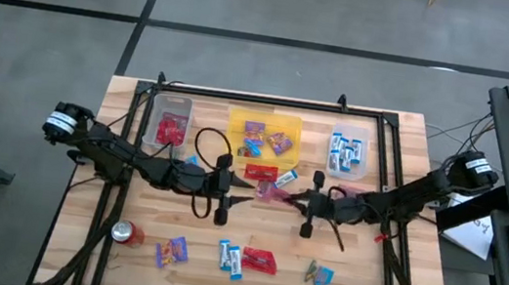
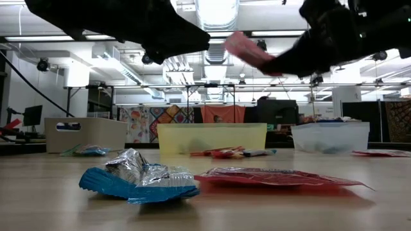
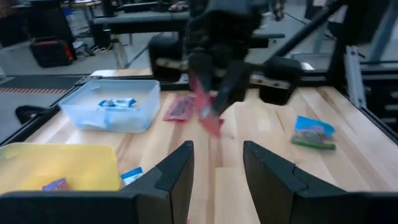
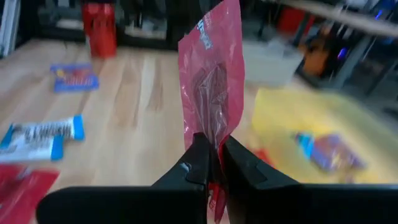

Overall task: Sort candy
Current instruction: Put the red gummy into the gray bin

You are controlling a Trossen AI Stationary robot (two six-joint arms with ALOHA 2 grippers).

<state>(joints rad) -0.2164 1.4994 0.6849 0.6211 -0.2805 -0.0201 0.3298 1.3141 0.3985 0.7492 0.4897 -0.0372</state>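
Note:
My right gripper (image 4: 214, 163) is shut on a flat red packet (image 4: 211, 81) above the table's middle, seen in the high view as the red packet (image 1: 273, 192). My left gripper (image 3: 217, 171) is open, hovers just left of it and faces it, touching nothing. More candy lies flat on the table: a red packet (image 1: 260, 172) and a blue-and-white bar (image 1: 286, 177) near the yellow bin, and purple packets (image 1: 171, 250), blue-and-white bars (image 1: 229, 257) and a red packet (image 1: 260, 259) along the near edge. My right gripper pinches the red packet by its one end (image 4: 213, 144) between the two fingers. The fingers come roughly level from the table's right side. The packet is lifted clear and sticks out past the fingertips toward the left arm, its free end (image 2: 237, 43) slanting upward.
Three bins stand along the far side: a clear bin (image 1: 170, 124) with red candy, a yellow bin (image 1: 265, 122) with purple packets, a clear bin (image 1: 349, 153) with blue-and-white bars. A red soda can (image 1: 127, 233) lies at the near left. Two more packets (image 1: 320, 274) lie near right.

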